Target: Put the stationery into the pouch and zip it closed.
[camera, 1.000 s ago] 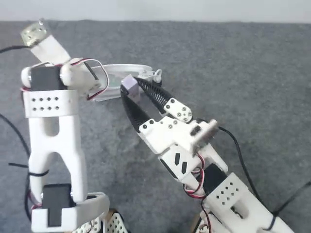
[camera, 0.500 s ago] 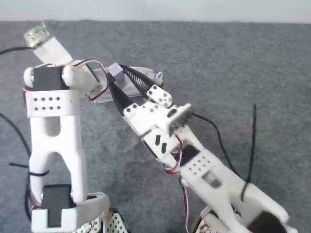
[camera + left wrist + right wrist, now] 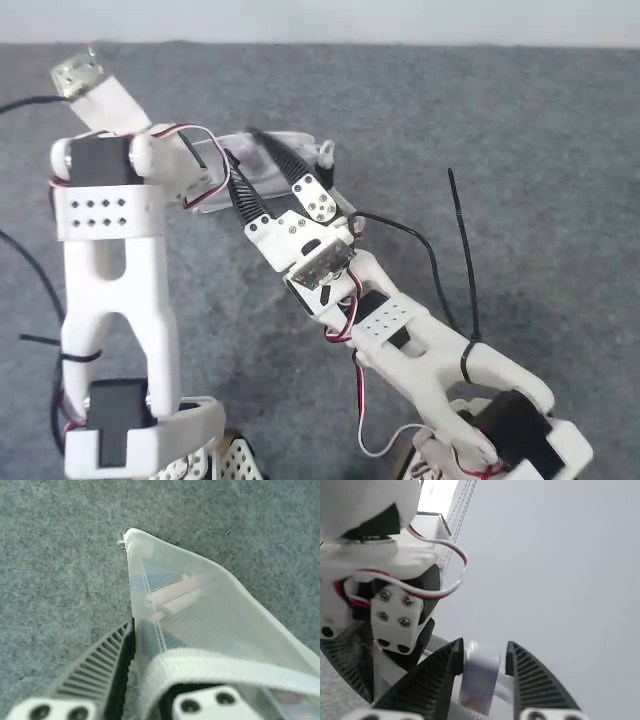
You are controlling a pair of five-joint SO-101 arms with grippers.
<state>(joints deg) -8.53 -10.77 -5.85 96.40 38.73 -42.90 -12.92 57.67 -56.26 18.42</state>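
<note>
On the left wrist view, the left hand [image 3: 142, 645] grips the rim of one translucent white mesh pouch [image 3: 210, 615] holding two pale sticks [image 3: 172, 597]. On the right wrist view, the right hand [image 3: 482, 652] releases one small lilac block [image 3: 479, 677]. From above, the pouch lies upper centre on the grey table [image 3: 520, 150].

Bright, even light throughout, with only faint shadows

The white plastic left arm [image 3: 105, 260] stands folded, forearm pointing away from its base. Its black-fingered left gripper [image 3: 145, 680] is pinched on the rim of a translucent white mesh pouch [image 3: 200, 610]. The white right arm [image 3: 420, 350] stretches diagonally toward it. The black-fingered right gripper [image 3: 240, 148], tips just beside the left wrist, releases a small pale lavender block [image 3: 479, 672].
</note>
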